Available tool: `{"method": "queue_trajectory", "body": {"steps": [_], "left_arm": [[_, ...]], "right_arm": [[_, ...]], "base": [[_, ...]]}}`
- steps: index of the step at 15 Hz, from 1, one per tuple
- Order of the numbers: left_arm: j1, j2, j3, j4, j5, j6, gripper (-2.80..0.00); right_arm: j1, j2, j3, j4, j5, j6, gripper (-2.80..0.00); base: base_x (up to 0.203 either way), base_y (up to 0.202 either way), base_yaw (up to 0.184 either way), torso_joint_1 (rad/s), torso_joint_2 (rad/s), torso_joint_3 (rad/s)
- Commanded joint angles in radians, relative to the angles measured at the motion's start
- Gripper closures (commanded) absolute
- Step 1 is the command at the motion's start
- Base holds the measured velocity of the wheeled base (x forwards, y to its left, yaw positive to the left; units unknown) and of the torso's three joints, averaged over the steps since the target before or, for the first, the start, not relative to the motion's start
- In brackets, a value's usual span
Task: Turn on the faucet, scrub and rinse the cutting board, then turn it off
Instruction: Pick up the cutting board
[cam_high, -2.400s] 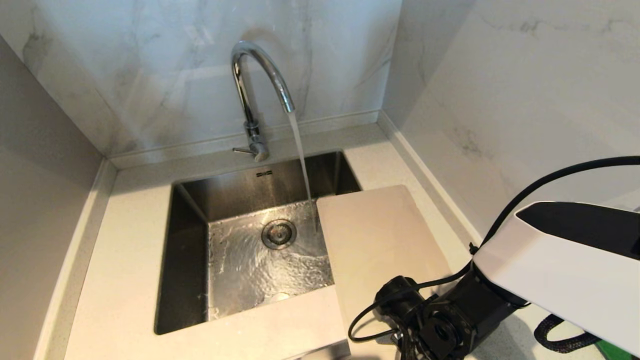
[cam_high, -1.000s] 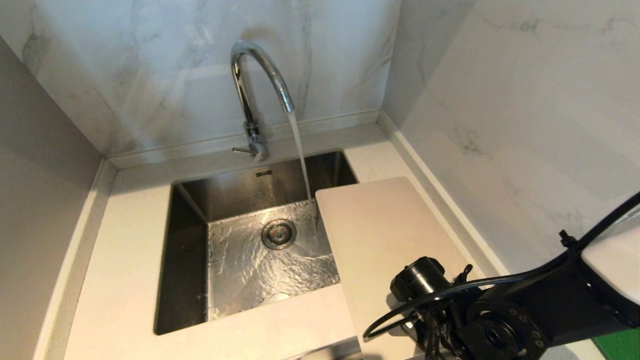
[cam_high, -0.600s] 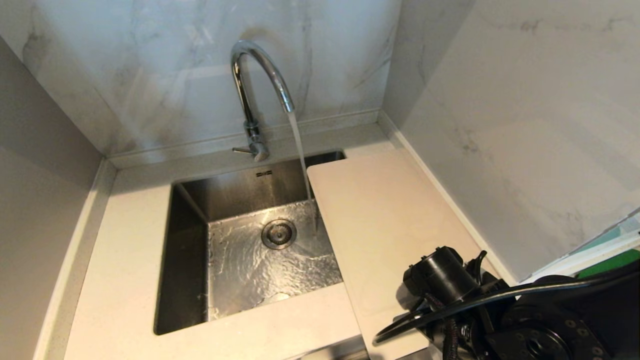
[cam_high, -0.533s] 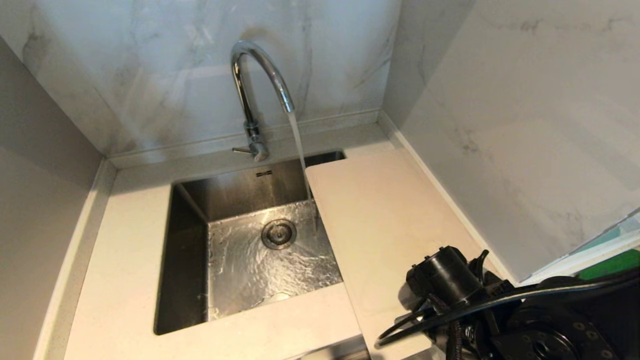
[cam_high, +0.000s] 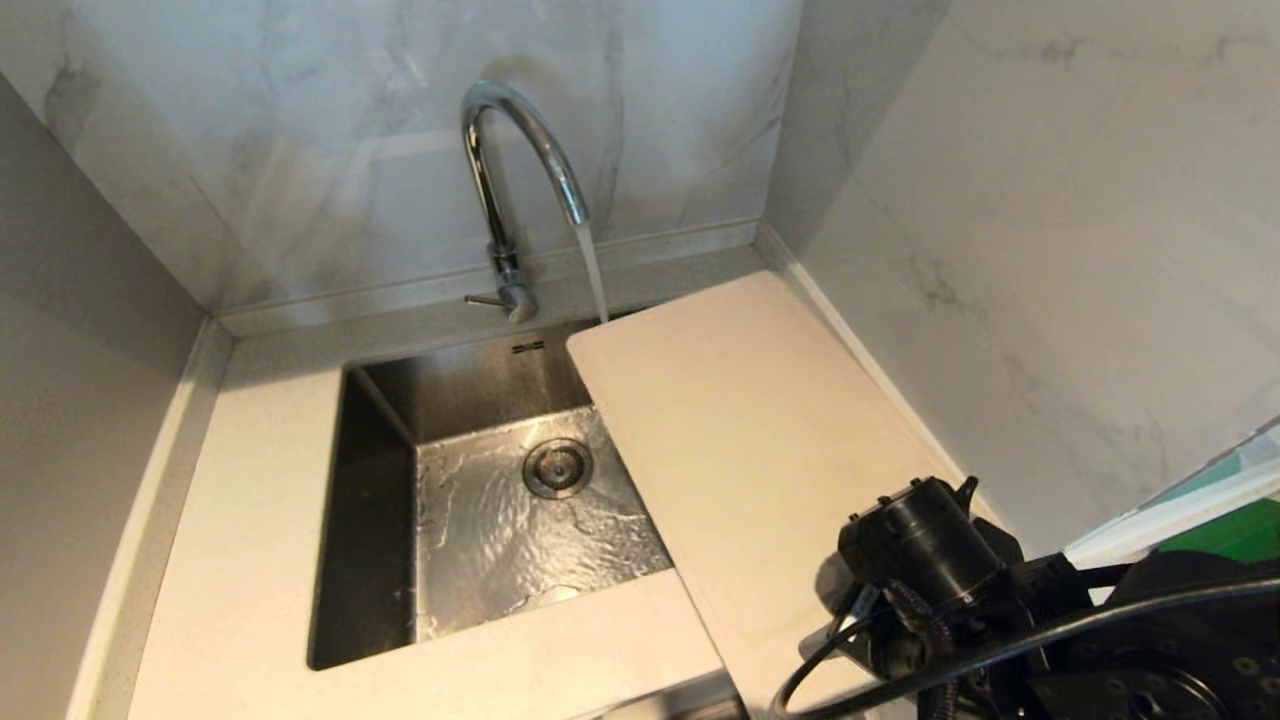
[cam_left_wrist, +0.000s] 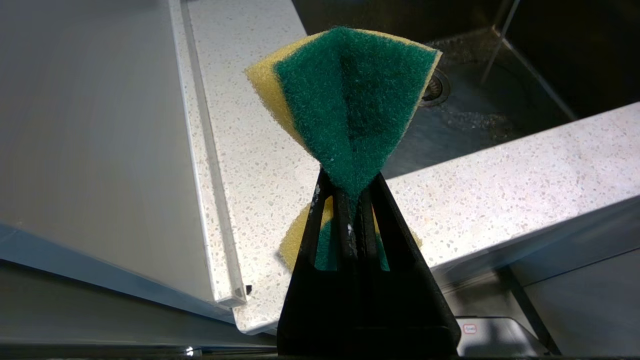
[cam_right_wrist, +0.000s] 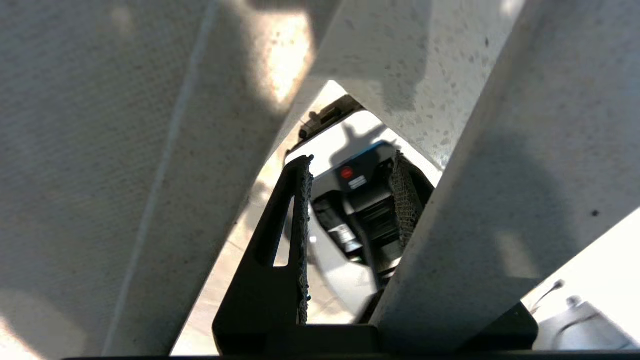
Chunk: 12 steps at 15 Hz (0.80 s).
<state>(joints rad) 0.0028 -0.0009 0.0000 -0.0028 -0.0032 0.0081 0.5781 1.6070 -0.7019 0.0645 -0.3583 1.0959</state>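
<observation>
The chrome faucet (cam_high: 500, 170) runs, and its stream (cam_high: 593, 270) meets the far left corner of the off-white cutting board (cam_high: 740, 430). The board is raised at a slant over the right side of the sink (cam_high: 470, 385). My right arm's wrist (cam_high: 920, 560) is at the board's near end. My right gripper (cam_right_wrist: 352, 162) holds that end: pale board surface crosses in front of one finger, and the gap between the pads shows the robot below. My left gripper (cam_left_wrist: 350, 182), raised above the counter, is shut on a green and yellow sponge (cam_left_wrist: 350, 90).
The faucet's thin lever (cam_high: 485, 299) points left at its base. Wet sink floor surrounds the drain (cam_high: 558, 467). Speckled countertop (cam_high: 260, 480) rims the sink. Marble walls close in at the back and right. Something green (cam_high: 1225, 530) shows at the right edge.
The cutting board has risen and swung back and left with my right arm. Its far corner has gone from beside the stream to under it. The left arm shows no earlier frame.
</observation>
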Motion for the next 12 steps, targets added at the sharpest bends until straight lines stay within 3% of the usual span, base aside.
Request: {"method": "queue_trajectory", "body": {"steps": [1,5,8,12], "left_arm": [[0.000,-0.001,0.003,0.000,0.000,0.001,0.00],[0.000,-0.001,0.003,0.000,0.000,0.000,0.00],[0.000,-0.001,0.003,0.000,0.000,0.000,0.00],[0.000,-0.001,0.003,0.000,0.000,0.000,0.00]], "right_arm": [[-0.001,-0.048,0.001,0.003,0.006,-0.088,0.00],[-0.007,-0.058,-0.002,0.073,0.073,-0.260,0.00],[-0.019,-0.042,-0.024,0.193,0.080,-0.357,0.00],[-0.097,-0.026,-0.073,0.290,0.084,-0.494,0.00]], "base": [[0.000,0.000,0.000,0.000,0.00,0.000],[0.000,0.000,0.000,0.000,0.00,0.000],[0.000,0.000,0.000,0.000,0.00,0.000],[0.000,0.000,0.000,0.000,0.00,0.000]]}}
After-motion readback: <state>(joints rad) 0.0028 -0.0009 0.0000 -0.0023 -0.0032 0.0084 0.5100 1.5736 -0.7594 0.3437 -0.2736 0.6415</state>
